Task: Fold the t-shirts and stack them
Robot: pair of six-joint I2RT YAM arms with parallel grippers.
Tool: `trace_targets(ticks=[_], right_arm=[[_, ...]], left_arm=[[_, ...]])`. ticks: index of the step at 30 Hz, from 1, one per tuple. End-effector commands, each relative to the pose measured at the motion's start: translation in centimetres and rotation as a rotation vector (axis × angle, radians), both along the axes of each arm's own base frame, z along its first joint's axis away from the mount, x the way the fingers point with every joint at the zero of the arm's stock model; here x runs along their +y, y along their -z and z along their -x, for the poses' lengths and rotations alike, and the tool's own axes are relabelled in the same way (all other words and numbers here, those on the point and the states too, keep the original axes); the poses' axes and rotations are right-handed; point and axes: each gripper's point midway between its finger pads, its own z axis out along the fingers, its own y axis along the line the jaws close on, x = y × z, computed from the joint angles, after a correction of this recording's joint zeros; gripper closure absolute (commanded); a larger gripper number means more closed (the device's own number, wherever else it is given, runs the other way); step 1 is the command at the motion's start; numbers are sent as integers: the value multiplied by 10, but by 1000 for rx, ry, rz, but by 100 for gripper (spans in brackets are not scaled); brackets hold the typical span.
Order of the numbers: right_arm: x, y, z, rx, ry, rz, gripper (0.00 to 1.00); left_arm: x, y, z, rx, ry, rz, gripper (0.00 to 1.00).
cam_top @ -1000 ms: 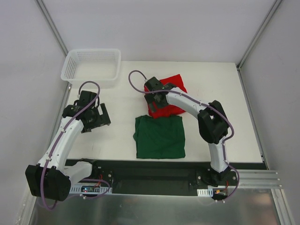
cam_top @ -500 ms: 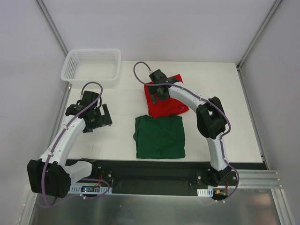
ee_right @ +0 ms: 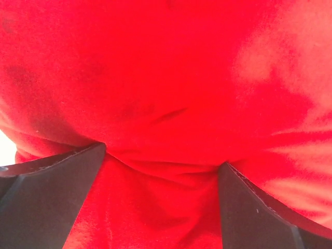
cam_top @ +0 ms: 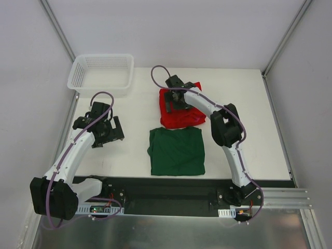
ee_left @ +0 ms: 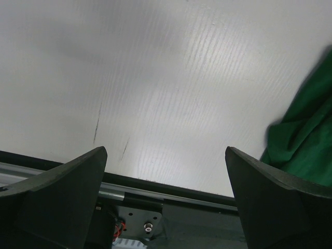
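A white mesh basket [cam_top: 101,72] was seen at the far left corner of the table [cam_top: 249,104], well apart from both shirts. The red t-shirt [cam_top: 181,118] lay bunched mid-table, and the folded green t-shirt [cam_top: 177,151] lay just nearer, their edges touching. The right gripper [ee_right: 162,155] was spread wide against red cloth, with nothing clamped. The left gripper [ee_left: 165,150] was held wide open over tabletop left of the green t-shirt, with nothing gripped.

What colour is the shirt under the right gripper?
Bright red. The soft red cotton t-shirt fills the right wrist view, where it shows best.
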Motion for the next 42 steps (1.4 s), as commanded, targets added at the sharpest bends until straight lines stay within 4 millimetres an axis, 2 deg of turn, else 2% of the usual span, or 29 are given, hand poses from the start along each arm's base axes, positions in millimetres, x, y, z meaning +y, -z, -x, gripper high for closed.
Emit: trace_targets(ticks=[1,7,11,15,16,18,19,22,26,27,32,40,42], right_arm=[[21,26,2,109,97,-110,4],[48,21,1,138,154,-244,4],[60,14,7,137,141,-255,4],[71,16,25,158,104,-240,4],[68,23,35,179,100,-221,4],[70,23,44,175,85,-202,4],[65,32,52,193,84,-180,4],[60,33,62,203,72,-163,4],[41,41,76,220,70,-99,4],[39,36,76,211,67,-99,4],[27,37,83,225,62,-62,4],[8,51,102,260,64,1,4],[8,49,103,256,64,-7,4]], left_arm=[[-2,-1,5,-14,1,11,1],[-4,-5,4,-33,3,18,1],[-4,-7,3,-40,1,23,1],[-5,-8,2,-43,2,27,1],[-5,-8,2,-43,1,27,1],[-6,-9,2,-47,5,29,1],[-6,-10,1,-50,5,30,1],[-7,-11,1,-53,8,31,1],[-8,-10,1,-51,7,37,1],[-8,-10,2,-49,9,37,1],[-10,-12,1,-52,12,38,1],[-10,-14,0,-63,9,38,1],[-10,-13,1,-61,9,41,1]])
